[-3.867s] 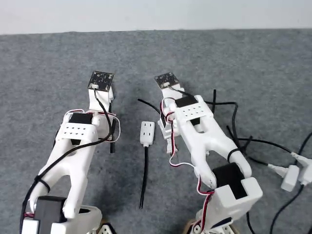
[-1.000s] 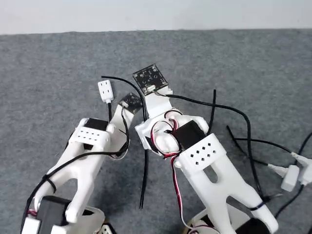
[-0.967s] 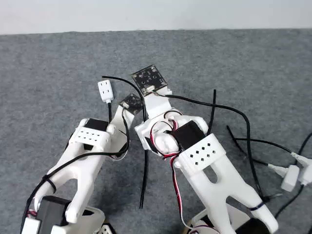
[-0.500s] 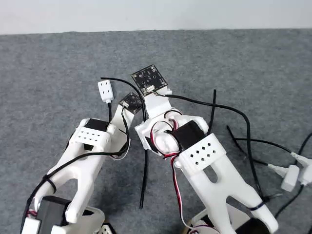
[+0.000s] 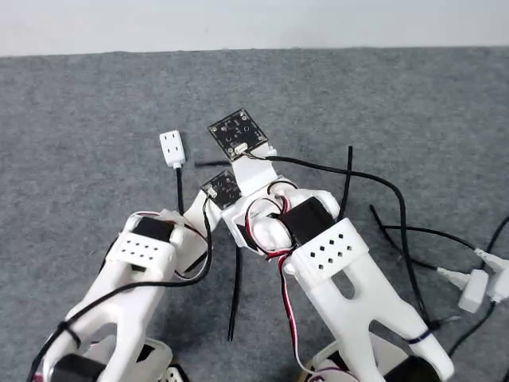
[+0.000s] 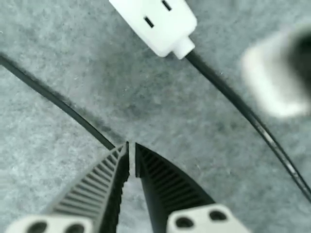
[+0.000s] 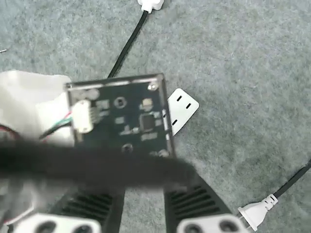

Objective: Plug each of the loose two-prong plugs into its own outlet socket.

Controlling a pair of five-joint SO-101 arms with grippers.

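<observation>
My left pincer (image 6: 131,148) is almost closed and holds nothing. A thin black wire (image 6: 53,98) ends right beside its tip. My right pincer (image 7: 142,208) is open a bit and holds a black cord. The white socket (image 6: 155,22) lies on the table (image 5: 79,103) toward the far edge. A white plug (image 7: 255,214) lies well away from it.

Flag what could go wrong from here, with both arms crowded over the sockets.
1. Collision: the left arm's camera board sits directly ahead of the right end effector, which holds a black cord, and half hides an outlet socket.
2. Snag: a thin black cord runs right up to the left end effector, whose jaws are nearly closed and hold no plug.
</observation>
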